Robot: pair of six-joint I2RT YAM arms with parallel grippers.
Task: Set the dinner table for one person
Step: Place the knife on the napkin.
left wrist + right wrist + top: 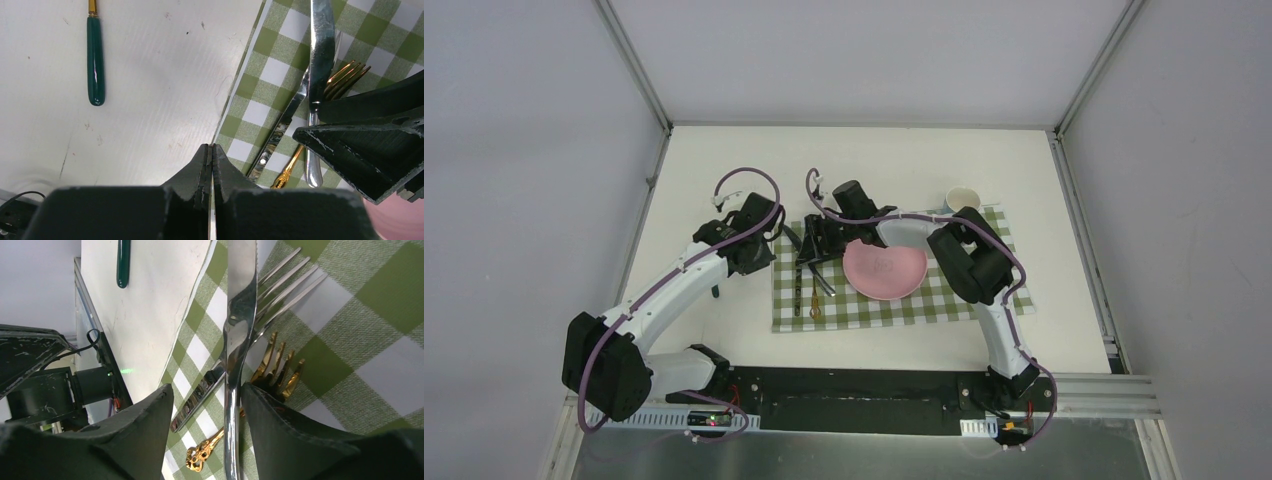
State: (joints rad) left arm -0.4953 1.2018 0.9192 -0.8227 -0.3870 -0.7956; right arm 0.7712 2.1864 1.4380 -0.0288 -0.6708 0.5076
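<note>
While your left jaws sit pressed together, your right jaws stand spread astride the knife (235, 340) on the checked cloth (375, 290).

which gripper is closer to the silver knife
Right. The right gripper straddles the silver knife, with one open finger on each side of it. The left gripper is shut by the checked cloth's left edge, off to the knife's side.
</note>
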